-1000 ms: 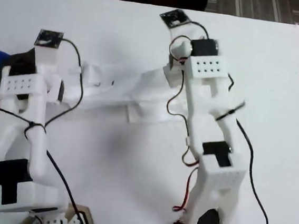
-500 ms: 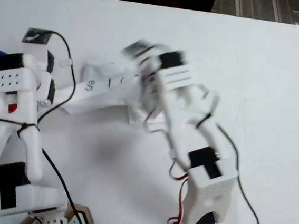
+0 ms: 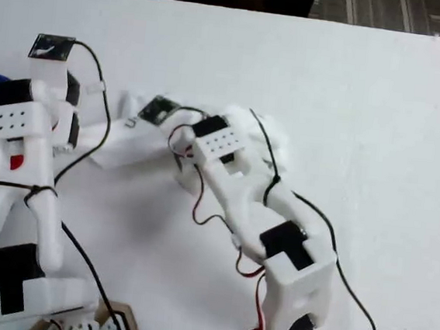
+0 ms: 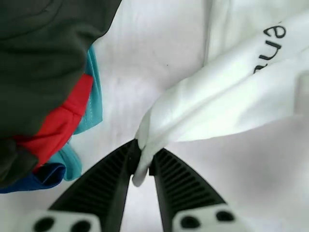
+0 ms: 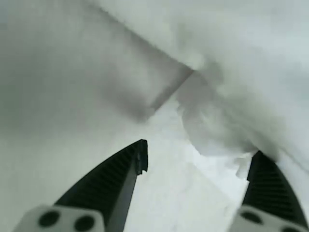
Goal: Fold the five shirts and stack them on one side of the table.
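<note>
White table [image 3: 381, 110], dark room beyond far edge. White shirt [image 3: 129, 137] rumpled near left edge, corner pinched by left gripper [image 4: 143, 166]; right gripper [image 5: 198, 162] splayed wide over its cloth. Coloured shirts [image 4: 48, 72] heaped at left edge, folded or not unclear; fold likely unfinished.

Room to pass over table [image 3: 396, 112] right; shirt pile [image 4: 38, 48] blocks left.
</note>
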Available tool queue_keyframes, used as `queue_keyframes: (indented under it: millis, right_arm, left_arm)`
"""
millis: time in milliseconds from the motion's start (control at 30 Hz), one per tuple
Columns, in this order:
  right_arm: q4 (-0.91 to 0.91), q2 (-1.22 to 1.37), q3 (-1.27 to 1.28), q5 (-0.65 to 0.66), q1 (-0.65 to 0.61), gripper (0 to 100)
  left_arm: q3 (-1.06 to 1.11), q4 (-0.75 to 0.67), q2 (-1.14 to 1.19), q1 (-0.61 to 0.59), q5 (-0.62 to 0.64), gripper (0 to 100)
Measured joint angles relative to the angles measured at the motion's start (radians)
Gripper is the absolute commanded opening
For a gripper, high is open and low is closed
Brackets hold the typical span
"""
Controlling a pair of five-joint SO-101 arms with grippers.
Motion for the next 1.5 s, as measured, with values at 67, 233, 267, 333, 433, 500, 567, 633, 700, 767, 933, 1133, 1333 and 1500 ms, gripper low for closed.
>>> queue_keyframes:
  millis: [67, 233, 267, 333, 433, 500, 567, 633, 700, 767, 933, 1133, 1333, 1500]
  right_arm:
    - [-0.051, 0.035, 0.000, 0.002, 0.026, 29.3]
    - [-0.078, 0.063, -0.002, 0.002, 0.075, 2.9]
    - [-0.078, 0.061, -0.003, 0.002, 0.089, 0.8]
    - [-0.075, 0.060, 0.000, -0.002, 0.101, 3.9]
    - [-0.071, 0.031, 0.000, -0.041, 0.124, 2.1]
    - [-0.071, -0.002, 0.000, -0.051, 0.127, 1.8]
    - [-0.071, -0.043, 0.006, -0.054, 0.127, 1.8]
    - [-0.071, -0.074, 0.006, -0.057, 0.126, 1.8]
    - [-0.069, -0.097, 0.006, -0.057, 0.126, 1.8]
    - [-0.061, -0.121, 0.006, -0.057, 0.126, 1.8]
    - [0.029, -0.213, 0.008, -0.057, 0.126, 1.8]
    - [0.167, -0.402, 0.008, -0.014, 0.118, 1.8]
    - [0.319, -0.549, 0.117, 0.115, 0.038, 1.8]
    - [0.285, -0.566, 0.327, 0.226, 0.023, 1.8]
  left_arm:
    - [0.000, 0.000, 0.000, 0.000, 0.000, 2]
    - [0.000, -0.002, 0.000, -0.002, 0.000, 2]
    - [0.000, -0.005, 0.000, -0.003, 0.000, 2]
    - [0.015, -0.025, 0.000, -0.003, 0.000, 2]
    - [0.060, -0.061, 0.000, -0.003, 0.000, 2]
    - [0.089, -0.086, 0.000, -0.003, 0.000, 2]
    - [0.106, -0.106, 0.000, -0.003, 0.000, 2]
    - [0.110, -0.115, 0.000, -0.003, 0.000, 2]
    - [0.110, -0.117, 0.000, -0.003, 0.000, 2]
    - [0.110, -0.120, -0.006, -0.003, 0.000, 2]
    - [0.110, -0.097, -0.008, -0.003, 0.000, 2]
    - [0.048, 0.054, -0.009, -0.003, 0.002, 2]
    - [0.035, 0.135, -0.009, -0.003, 0.002, 2]
    - [0.035, 0.138, -0.009, -0.003, 0.002, 2]
